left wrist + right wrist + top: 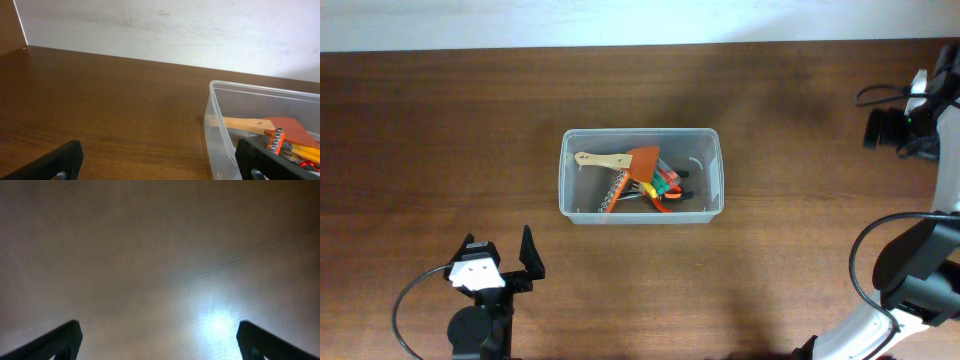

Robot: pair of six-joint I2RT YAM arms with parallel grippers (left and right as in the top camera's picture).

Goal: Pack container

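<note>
— So, where is the container sitting?

— The clear, translucent rectangular plastic tub with rounded corners (563,190) is resting in the middle of the dark brown wooden desk (430,120), well apart from both my arms. It is holding a wooden-handled tool with a flat orange blade (625,159), which is lying beside a cluster of tools with orange, yellow and green handles (665,186).

— And your left end effector?

— My left end effector (500,262) is hovering over the near side of the desk, off the tub's near left corner. Its fingers are standing wide apart, gripping nothing. Its camera is looking at that corner and the white wall (175,25) behind.

— The right one?

— My right end effector (887,128) is hanging at the far right, well away from the tub. Its fingers are spreading apart too, empty, and its camera is showing only blurred, glare-lit desk surface.
</note>
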